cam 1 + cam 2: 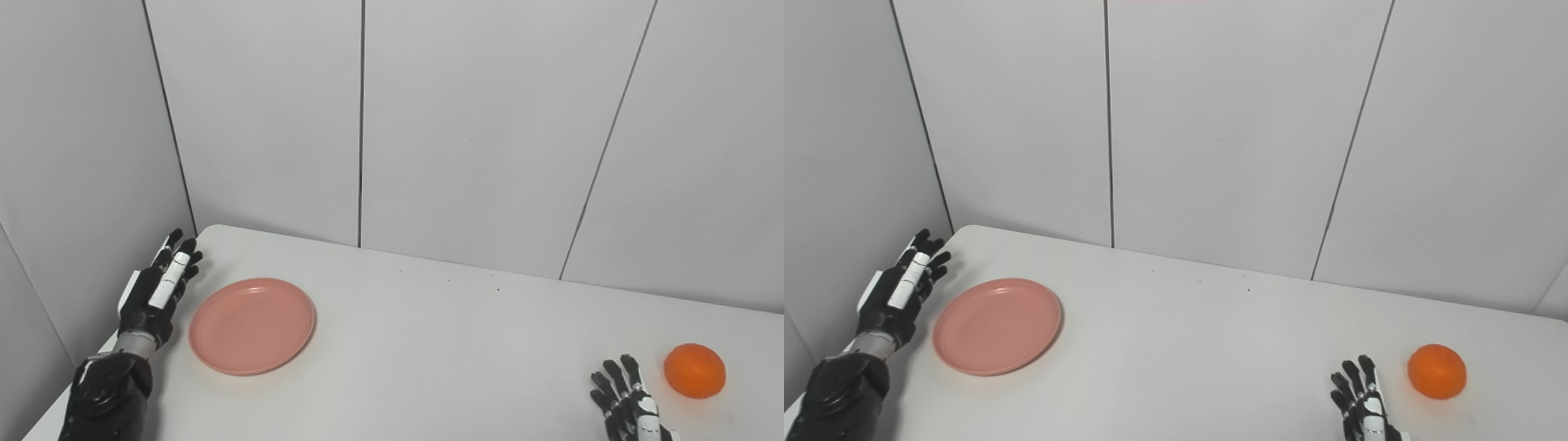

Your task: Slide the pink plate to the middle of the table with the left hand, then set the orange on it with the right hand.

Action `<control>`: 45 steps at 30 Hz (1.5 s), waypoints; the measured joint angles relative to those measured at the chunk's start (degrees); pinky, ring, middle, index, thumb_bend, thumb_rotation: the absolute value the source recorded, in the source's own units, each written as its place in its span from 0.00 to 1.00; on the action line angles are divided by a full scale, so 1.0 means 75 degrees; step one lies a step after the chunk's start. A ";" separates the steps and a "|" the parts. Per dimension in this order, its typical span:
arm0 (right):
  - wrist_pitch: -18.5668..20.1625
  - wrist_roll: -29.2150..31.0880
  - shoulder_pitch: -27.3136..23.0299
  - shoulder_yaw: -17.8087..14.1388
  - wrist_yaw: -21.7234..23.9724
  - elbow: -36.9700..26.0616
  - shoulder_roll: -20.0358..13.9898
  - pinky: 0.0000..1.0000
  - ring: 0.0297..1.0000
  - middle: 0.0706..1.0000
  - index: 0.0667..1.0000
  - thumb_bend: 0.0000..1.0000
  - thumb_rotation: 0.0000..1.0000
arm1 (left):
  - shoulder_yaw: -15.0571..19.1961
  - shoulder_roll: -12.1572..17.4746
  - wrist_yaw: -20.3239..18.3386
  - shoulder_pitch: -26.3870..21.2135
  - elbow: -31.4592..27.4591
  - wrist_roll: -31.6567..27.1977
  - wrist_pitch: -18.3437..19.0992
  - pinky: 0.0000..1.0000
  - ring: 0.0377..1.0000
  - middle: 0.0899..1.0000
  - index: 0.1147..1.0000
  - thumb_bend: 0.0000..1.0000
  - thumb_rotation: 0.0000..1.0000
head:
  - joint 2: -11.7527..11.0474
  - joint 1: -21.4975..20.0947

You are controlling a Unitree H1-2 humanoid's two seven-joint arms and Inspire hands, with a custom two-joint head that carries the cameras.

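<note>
Pink plate (252,325) flat on the white table (441,343), out toward 9 o'clock, well short of the middle. Left hand (156,293) just beside its rim at 9 o'clock, fingers extended and slightly apart, holding nothing; whether touching the plate, cannot tell. Orange (694,370) resting at about 4 o'clock near the table's right side, well apart from the plate. Right hand (628,404) just beside the orange (cut partly by the bottom edge), fingers spread, empty, not touching it.

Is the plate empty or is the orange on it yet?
Empty. The plate shows only bare pink surface; the orange sits on the table far right, beside the right hand.
</note>
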 measured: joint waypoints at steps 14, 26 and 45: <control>0.0001 -0.0053 0.0012 -0.0001 -0.0017 -0.0006 0.0004 0.93 0.91 0.94 0.98 0.75 1.00 | -0.0116 0.0408 -0.0661 -0.0952 0.3068 -0.0036 -0.1928 0.87 0.90 0.92 0.93 0.99 0.68 | 0.0082 -0.0047; 0.0002 -0.0066 0.0006 0.0012 -0.0017 -0.0008 0.0024 0.94 0.92 0.95 0.99 0.74 1.00 | -0.0097 0.0829 -0.1400 -0.1720 0.5055 -0.0245 -0.2889 0.75 0.88 0.90 0.90 1.00 0.65 | 0.0117 -0.0058; 0.0023 -0.0097 0.0030 0.0019 -0.0021 -0.0057 0.0022 0.94 0.92 0.95 0.99 0.75 1.00 | -0.0197 0.0787 -0.1534 -0.1194 0.4000 -0.0336 -0.2543 0.74 0.87 0.92 0.94 1.00 0.67 | 0.0199 -0.0082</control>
